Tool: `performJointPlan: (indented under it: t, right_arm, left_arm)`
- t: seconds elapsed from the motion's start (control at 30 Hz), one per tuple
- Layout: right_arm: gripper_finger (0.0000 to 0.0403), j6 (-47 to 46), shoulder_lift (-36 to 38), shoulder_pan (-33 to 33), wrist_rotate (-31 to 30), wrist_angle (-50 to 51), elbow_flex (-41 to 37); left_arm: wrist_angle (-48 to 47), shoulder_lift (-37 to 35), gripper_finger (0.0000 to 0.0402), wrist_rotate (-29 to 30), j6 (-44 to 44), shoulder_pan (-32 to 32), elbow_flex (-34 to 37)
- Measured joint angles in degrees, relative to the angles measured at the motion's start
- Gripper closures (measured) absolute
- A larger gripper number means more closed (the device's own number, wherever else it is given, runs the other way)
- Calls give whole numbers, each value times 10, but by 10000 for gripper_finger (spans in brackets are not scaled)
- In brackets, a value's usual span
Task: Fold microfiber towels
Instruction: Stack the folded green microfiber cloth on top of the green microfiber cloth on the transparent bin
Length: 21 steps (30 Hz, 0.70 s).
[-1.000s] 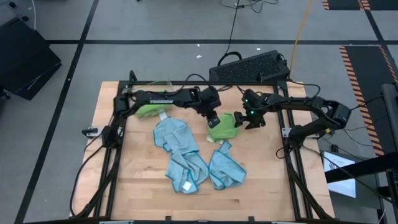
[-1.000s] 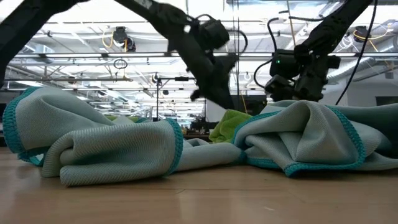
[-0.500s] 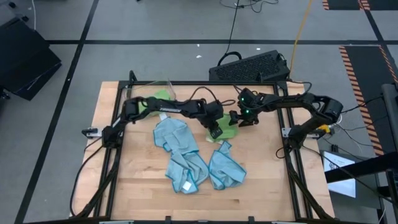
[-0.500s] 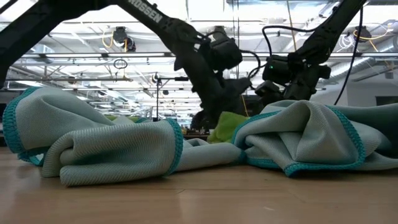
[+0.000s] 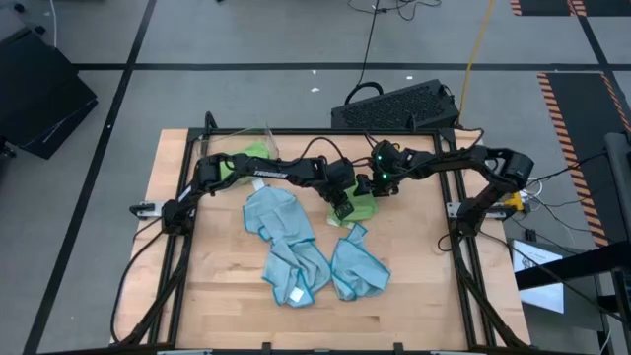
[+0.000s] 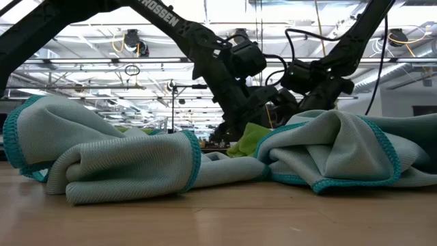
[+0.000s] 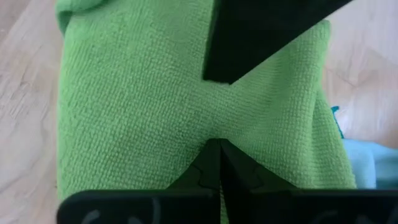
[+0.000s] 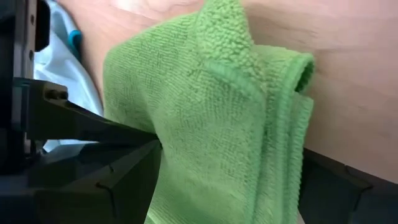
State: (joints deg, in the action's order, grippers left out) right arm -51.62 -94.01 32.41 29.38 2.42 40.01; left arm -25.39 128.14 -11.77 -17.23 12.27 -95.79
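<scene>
A lime green microfiber towel (image 5: 363, 208) lies bunched on the table right of centre, also seen in the low view (image 6: 247, 139). My left gripper (image 5: 342, 207) is shut on it, and the cloth fills its wrist view (image 7: 124, 112). My right gripper (image 5: 378, 185) stands open over the towel's far right side, one finger (image 8: 118, 174) on either side of a folded edge (image 8: 292, 106). Three light blue towels lie crumpled nearer the front: one left of centre (image 5: 278, 219) and two side by side (image 5: 296, 271) (image 5: 357, 264). My left gripper pinches a pucker of the green towel's top surface (image 7: 211, 132) between its two shut fingers, coming from above and slanting down. Creases run in toward the fingertips. The towel rests on the table. Whether my right gripper touches the cloth between its fingers, I cannot tell.
A clear bin (image 5: 258, 138) at the far left corner holds more green cloth (image 5: 229, 170). A black case (image 5: 394, 106) lies beyond the far edge. Bare wood shows along the table's near edge (image 5: 296, 325) and the left side.
My left gripper has come down and toward the near edge onto the green towel, then kept still. My right gripper has gone toward the table's left and lower, up to the green towel, turning as it went. The towel now shows less, covered by both grippers.
</scene>
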Motion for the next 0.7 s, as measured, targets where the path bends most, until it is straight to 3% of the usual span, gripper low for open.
performJointPlan:
  t: [0.2, 0.3, 0.53, 0.7]
  right_arm:
    - [91, -10, -19, -7, 20, -47, 0]
    - [115, -8, -23, -12, 19, -52, -1]
    - [241, 14, -25, -8, 13, -48, -2]
    - [337, 31, -26, -11, 5, -48, -2]
  left_arm:
    - [0, 2, 382, -1, 3, 0, 0]
    - [-5, 2, 386, -1, 10, 0, 0]
    - [-3, 2, 398, -2, 21, 0, 0]
    - [-3, 2, 384, -2, 21, 0, 0]
